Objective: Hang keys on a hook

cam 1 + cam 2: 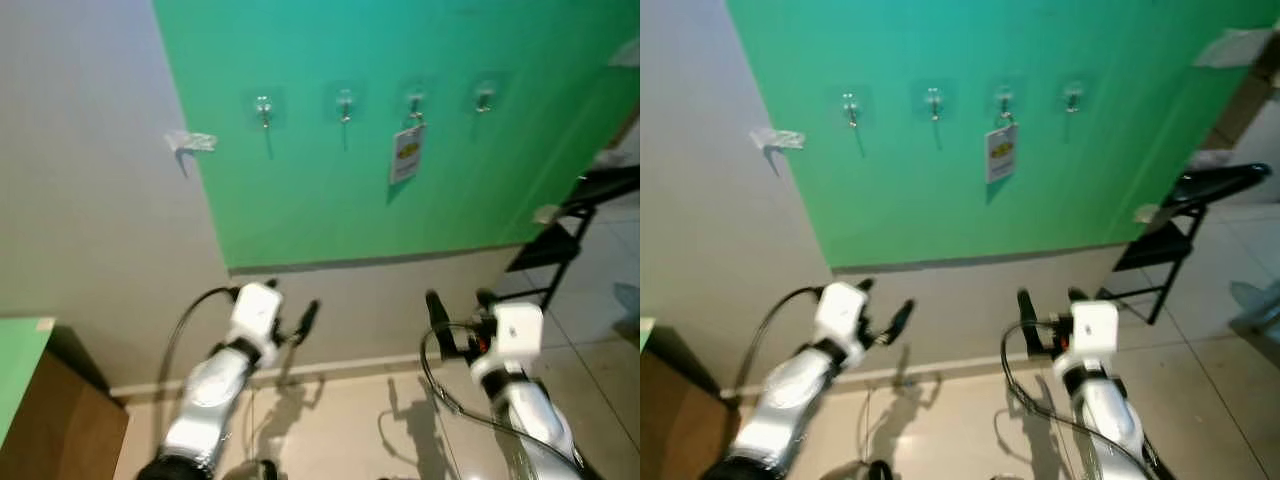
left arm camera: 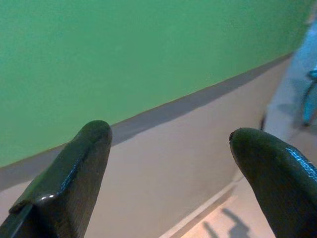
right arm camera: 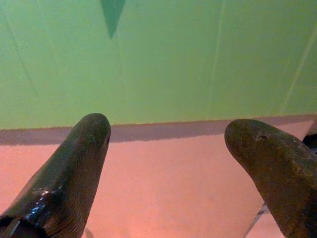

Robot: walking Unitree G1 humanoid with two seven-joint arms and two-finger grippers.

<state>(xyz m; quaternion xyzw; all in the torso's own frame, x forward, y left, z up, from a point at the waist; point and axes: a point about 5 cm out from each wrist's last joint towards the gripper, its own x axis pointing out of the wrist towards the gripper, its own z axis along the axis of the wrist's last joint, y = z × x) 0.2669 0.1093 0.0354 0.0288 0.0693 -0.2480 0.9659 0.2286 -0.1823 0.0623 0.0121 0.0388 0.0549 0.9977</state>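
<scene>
A white tag (image 1: 406, 153) hangs from the third of four hooks (image 1: 415, 104) on the green wall (image 1: 320, 200), at 12 o'clock. Below it, the left gripper (image 1: 290, 310) at 7 o'clock and the right gripper (image 1: 458, 308) at 5 o'clock are both raised, jaws apart and empty.

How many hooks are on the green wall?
4, in one row: first hook at the left, second hook, third hook holding a white tag, fourth hook at the right.
</scene>
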